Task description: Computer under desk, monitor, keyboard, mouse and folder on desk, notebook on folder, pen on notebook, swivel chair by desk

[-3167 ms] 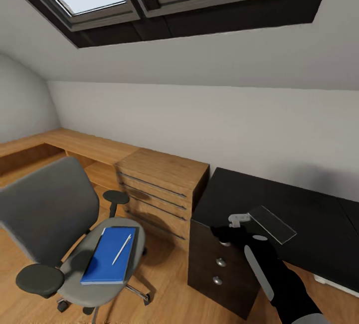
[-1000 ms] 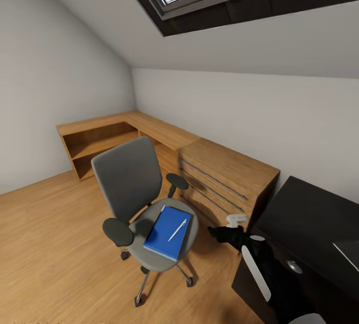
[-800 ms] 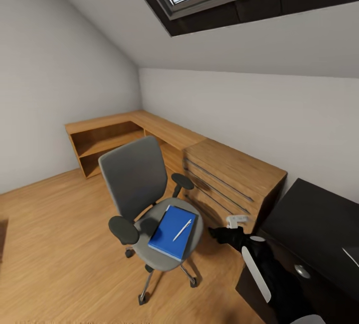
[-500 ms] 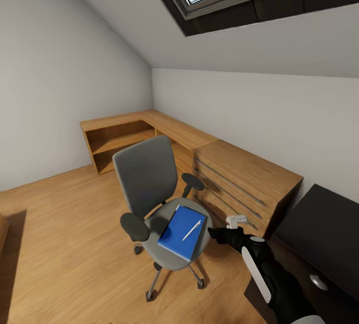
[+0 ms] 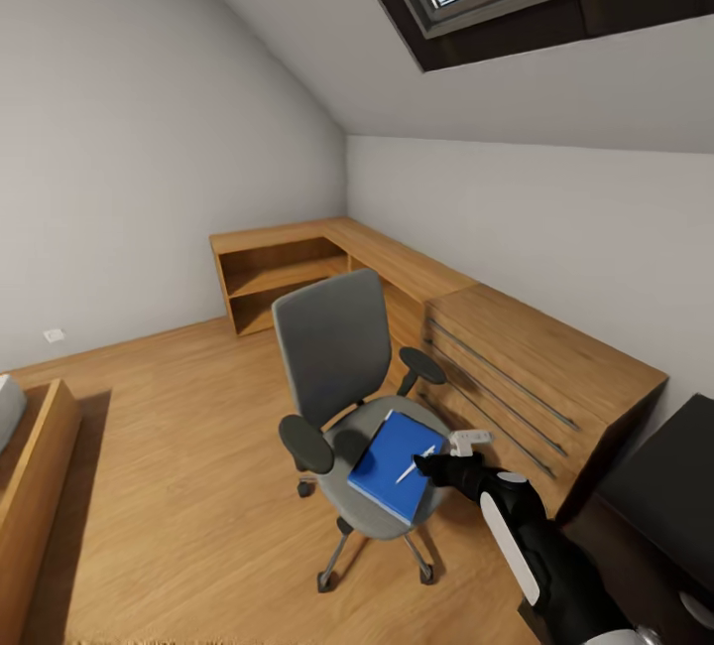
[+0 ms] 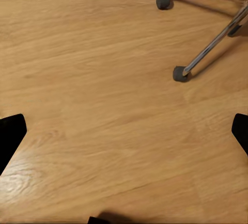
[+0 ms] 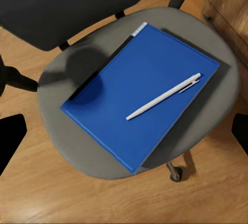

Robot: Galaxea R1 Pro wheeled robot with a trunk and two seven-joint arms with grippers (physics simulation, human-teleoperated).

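As we look down from our head, we see a wide floor of light brown wood boards (image 5: 169, 427); along the far walls runs a long low light-wood shelf unit (image 5: 297, 263), and it joins a light-wood dresser with dark lines across its drawers (image 5: 540, 372); at the right edge sits a corner of the glossy black desk (image 5: 674, 476), just beside that dresser.

Near the middle of the floor stands the swivel chair with a grey seat and back and black armrests (image 5: 332, 352); it is just beside the dresser and apart from the desk; our left wrist view looks down at the floor and catches the chair's shiny metal legs on black wheels (image 6: 206, 53).

On the grey seat lies the flat bright blue folder (image 5: 395, 463); in our right wrist view it (image 7: 139, 92) covers much of the seat, turned a little crooked; the thin white pen (image 7: 164, 96) lies on top of the folder, slanted across it.

Our right gripper (image 5: 446, 451) reaches out on its black arm, just above the folder's near corner; its two dark fingertips (image 7: 10, 139) sit wide apart at the picture's sides, holding nothing; our left gripper's fingertips (image 6: 10, 136) are spread wide too, over bare floor.
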